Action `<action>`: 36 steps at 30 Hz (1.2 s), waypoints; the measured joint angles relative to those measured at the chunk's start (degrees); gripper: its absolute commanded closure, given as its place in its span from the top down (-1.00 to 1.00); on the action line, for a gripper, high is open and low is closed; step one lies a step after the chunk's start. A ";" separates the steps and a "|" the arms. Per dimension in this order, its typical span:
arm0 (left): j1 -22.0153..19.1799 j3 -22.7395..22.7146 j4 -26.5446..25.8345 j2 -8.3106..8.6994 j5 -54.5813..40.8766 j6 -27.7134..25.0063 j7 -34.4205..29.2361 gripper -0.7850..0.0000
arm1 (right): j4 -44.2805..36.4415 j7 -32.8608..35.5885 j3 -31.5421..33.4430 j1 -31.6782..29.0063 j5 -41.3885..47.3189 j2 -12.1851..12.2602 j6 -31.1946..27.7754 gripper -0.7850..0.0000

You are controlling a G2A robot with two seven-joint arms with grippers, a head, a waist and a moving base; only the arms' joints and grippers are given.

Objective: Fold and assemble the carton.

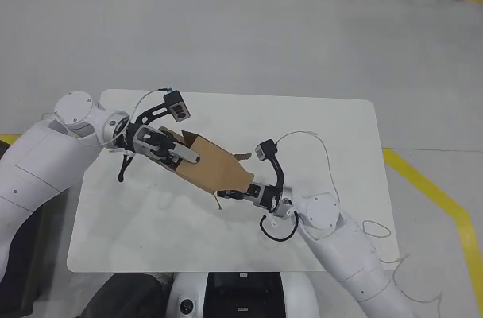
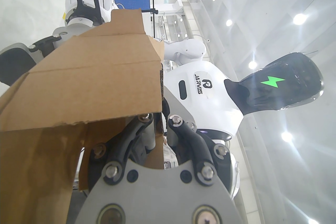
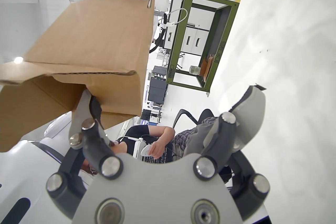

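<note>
Over the smooth white desk point(image 1: 321, 135), brown corrugated carton point(image 1: 214, 168), creased and half-open, spans both arms: left hand point(image 1: 190, 153) clenched on a flap edge, right hand point(image 1: 229, 193) released, one finger point(image 3: 80, 110) touching cardboard.

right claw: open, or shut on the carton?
Open. The right claw has its fingers wide apart in its wrist view: one lies against a carton flap, the other hangs clear.

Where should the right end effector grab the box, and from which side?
Take the box by the thin wall at its open end, coming from that end, opposite the left end effector. The right end effector is open there, one finger beside the wall.
</note>
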 measured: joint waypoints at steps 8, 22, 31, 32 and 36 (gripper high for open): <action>-0.39 0.94 -0.94 0.05 0.22 -0.33 0.00 -1.00 | 0.38 -1.12 -1.33 1.13 -0.40 -0.34 0.50 1.00; -0.97 0.79 2.96 0.54 0.41 -2.39 0.00 -1.00 | -2.73 -3.27 0.75 -1.86 -1.58 0.32 -2.35 1.00; -0.96 -1.46 8.35 0.11 2.45 -5.50 0.32 -1.00 | -5.80 -1.97 2.24 -5.03 1.01 0.98 -6.28 1.00; -0.79 -1.99 8.87 -0.05 3.28 -6.08 0.93 -1.00 | -6.22 -1.14 2.00 -5.21 2.02 0.99 -6.84 1.00; 0.21 -3.12 9.53 -0.68 5.06 -7.43 2.33 -1.00 | -7.33 1.47 1.08 -5.48 5.76 0.95 -8.69 1.00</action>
